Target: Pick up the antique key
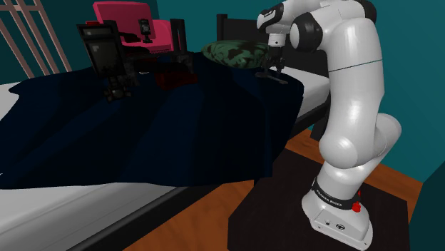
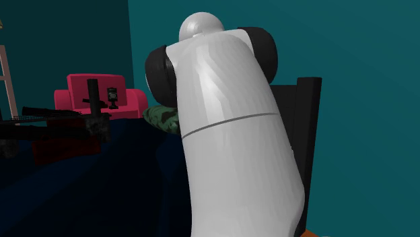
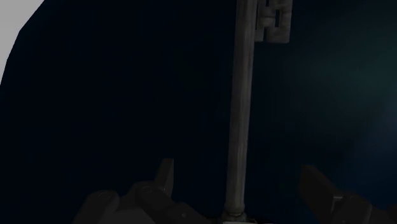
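A big bed (image 1: 85, 207) is taking up most of the shoulder view, and a dark blue blanket (image 1: 164, 135) is lying over it. The blanket is hanging over the bed's side, close to the arm's base (image 1: 341, 214). A white strip of bed is showing along the near edge. The white arm (image 1: 353, 85) is reaching up and bending over the bed's far corner. A green spotty pillow (image 1: 239, 53) is lying there, in front of a black headboard (image 1: 239, 28). A pink chair (image 1: 132, 25) is standing behind the bed, well apart from the arm.

The black gripper (image 1: 272, 68) is pointing down at the blanket, just beside the pillow and near the blanket's edge on the shoulder view's right. In the wrist view its two fingers (image 3: 164, 177) are standing apart and are not touching anything.

The antique key (image 3: 240, 114) is lying flat on the blanket. Its long grey stem is running between the fingers, with room on both sides. Its toothed end is pointing away from the gripper. Bare blanket is lying all round the key.
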`<action>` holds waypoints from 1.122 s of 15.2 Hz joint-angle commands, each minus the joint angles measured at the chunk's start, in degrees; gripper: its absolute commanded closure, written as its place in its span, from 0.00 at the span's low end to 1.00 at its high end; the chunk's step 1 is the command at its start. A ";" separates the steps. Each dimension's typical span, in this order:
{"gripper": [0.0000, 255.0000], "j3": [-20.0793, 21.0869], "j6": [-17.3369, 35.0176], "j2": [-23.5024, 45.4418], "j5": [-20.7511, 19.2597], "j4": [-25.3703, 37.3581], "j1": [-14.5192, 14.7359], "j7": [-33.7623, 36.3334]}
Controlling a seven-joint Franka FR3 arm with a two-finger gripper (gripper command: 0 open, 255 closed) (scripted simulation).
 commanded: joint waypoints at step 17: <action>1.00 -0.11 -3.97 -0.02 -0.08 4.08 -0.49 0.46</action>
